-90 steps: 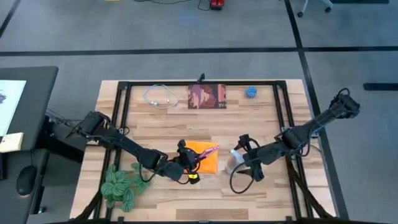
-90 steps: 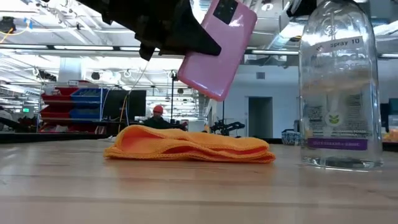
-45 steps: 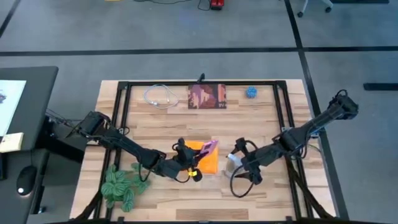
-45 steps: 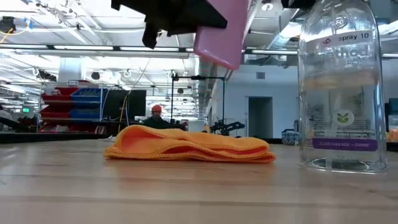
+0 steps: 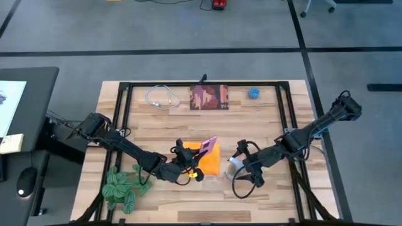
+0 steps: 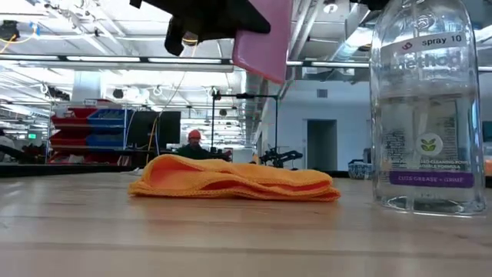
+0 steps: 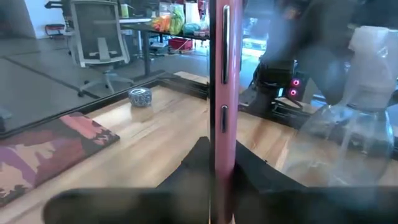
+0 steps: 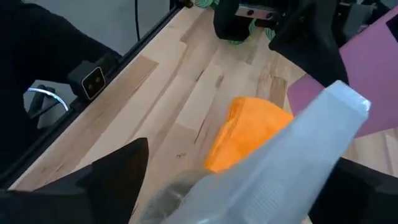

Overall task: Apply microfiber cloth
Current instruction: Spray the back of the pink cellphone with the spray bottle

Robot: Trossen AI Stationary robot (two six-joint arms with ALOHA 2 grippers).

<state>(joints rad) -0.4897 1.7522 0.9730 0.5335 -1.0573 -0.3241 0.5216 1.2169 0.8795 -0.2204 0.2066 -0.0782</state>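
The bright orange microfiber cloth (image 6: 234, 178) lies bunched up flat on the wooden table (image 5: 264, 125), near the front middle. The left gripper (image 5: 186, 158) is clamped on a pink smartphone (image 6: 264, 38) and holds it in the air above the cloth – edge-on in its own wrist view, not touching the fabric. Just to the right, the right gripper (image 5: 244, 164) has its fingers open around the top of a clear plastic spray bottle (image 6: 421, 108), standing upright on the table beside the cloth – near it, but apart.
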